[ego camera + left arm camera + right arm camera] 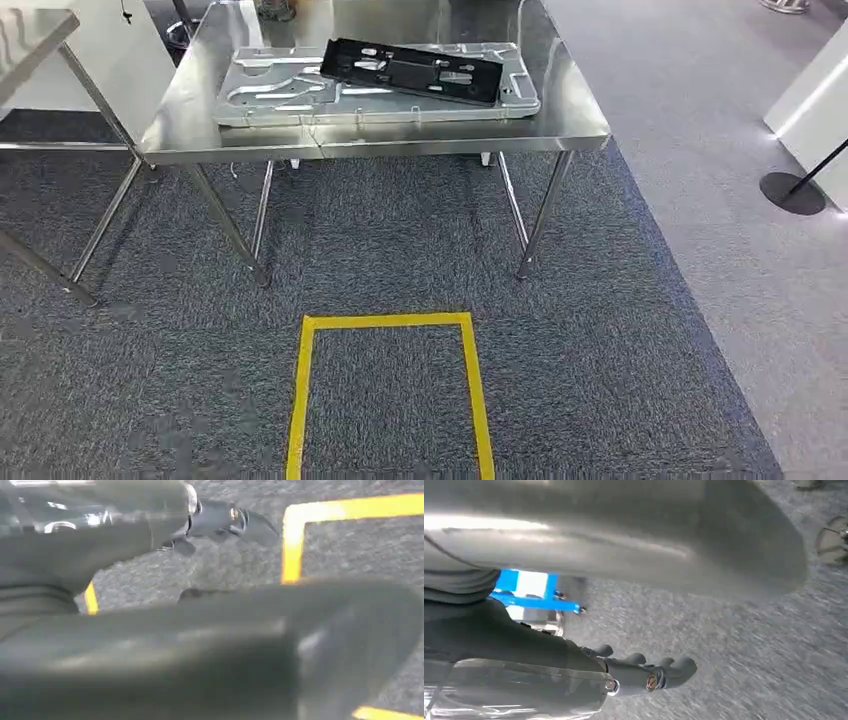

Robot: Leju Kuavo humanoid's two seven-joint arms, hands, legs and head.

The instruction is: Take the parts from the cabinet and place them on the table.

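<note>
Black part (415, 70) lies on metal plate (375, 85), table (190, 120) upper centre; left hand (225, 525) and right hand (644, 672) hang with fingers loosely curled, holding nothing.

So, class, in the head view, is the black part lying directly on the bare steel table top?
No: the black part lies on top of the silver metal panel, which itself rests on the table.

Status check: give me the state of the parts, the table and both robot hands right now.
black part: lying flat atop the metal plate.
metal plate: flat on the table.
table: upright, bearing both parts.
left robot hand: holding nothing, over carpet.
right robot hand: fingers curled, holding nothing.
</note>
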